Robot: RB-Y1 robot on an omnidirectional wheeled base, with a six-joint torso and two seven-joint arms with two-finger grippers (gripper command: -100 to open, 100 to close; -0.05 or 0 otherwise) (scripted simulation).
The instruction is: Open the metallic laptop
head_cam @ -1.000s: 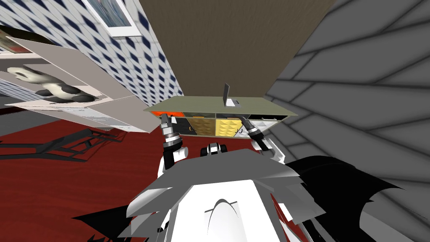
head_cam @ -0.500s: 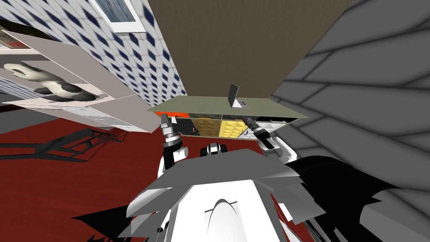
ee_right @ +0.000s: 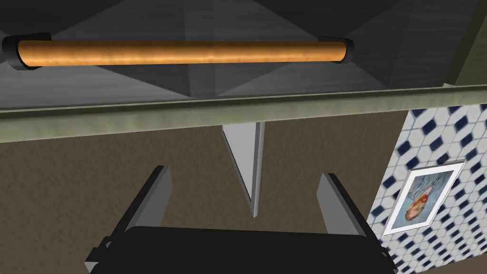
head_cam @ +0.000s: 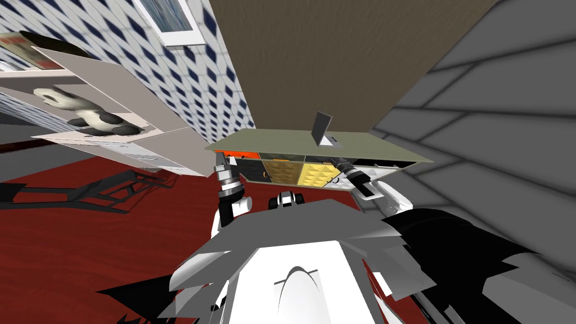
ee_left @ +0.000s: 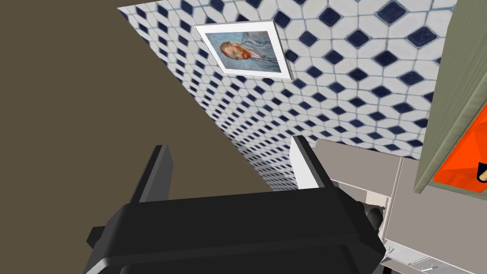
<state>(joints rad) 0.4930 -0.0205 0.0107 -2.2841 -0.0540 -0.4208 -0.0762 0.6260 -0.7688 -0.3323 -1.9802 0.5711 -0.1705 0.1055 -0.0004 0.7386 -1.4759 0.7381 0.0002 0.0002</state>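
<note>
Head view: laptop [head_cam: 322, 130] sits on the olive counter [head_cam: 264, 144], right of centre and toward the back edge, close to the brown wall [head_cam: 337, 56]. Lid [head_cam: 322, 127] is already up, dark, standing steeply off the pale base [head_cam: 332, 141]. A row of drawer fronts runs under the counter top, among them an orange drawer front [head_cam: 243, 154] and a yellow drawer front [head_cam: 318, 173]. Left hand [head_cam: 224, 161] is raised at the counter's front edge by the orange one. Right hand [head_cam: 339, 163] is at the front edge just right of the yellow one, below the laptop. Neither touches the laptop. Off to the left there is a shelf [head_cam: 112, 84] with a black-and-white plush toy [head_cam: 84, 109], a tiled wall [head_cam: 197, 84] with a framed picture [head_cam: 171, 19], and a red floor [head_cam: 84, 253]. Left wrist view: fingers [ee_left: 306, 164] are spread wide with nothing between them; the counter's edge and the orange drawer front are just beside the hand. Right wrist view: fingers [ee_right: 340, 202] are also spread wide and empty. The laptop shows edge-on as a thin grey wedge beyond the counter's olive edge, in line with the gap between the fingers and clear of both. On the near side of that edge is a dark drawer front [ee_right: 285, 28] with a copper-coloured bar handle [ee_right: 180, 52].
</note>
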